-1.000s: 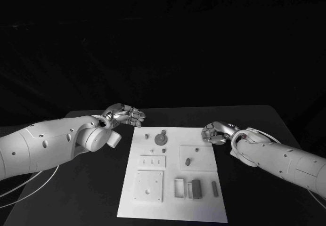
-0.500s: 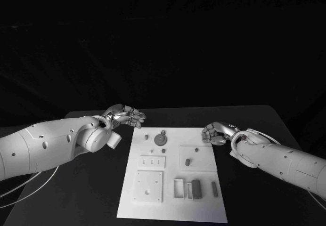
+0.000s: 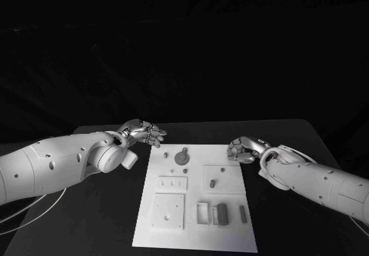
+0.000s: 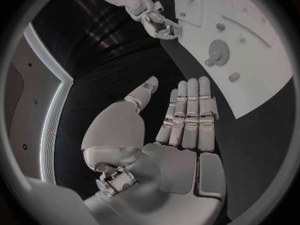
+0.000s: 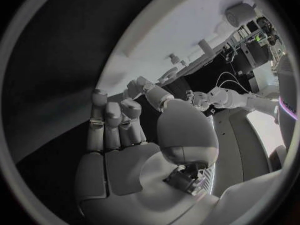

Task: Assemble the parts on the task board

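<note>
White board with small grey parts on black table, left hand empty with fingers straight, right hand curled, empty, at board's far right corner

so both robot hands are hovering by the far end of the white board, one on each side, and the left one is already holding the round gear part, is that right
Not quite. The left robot hand holds nothing: the left wrist view shows its fingers straight and its palm bare. The round gear part lies on the task board in the head view. The rest stands: the right robot hand flanks the board's far end.
</note>
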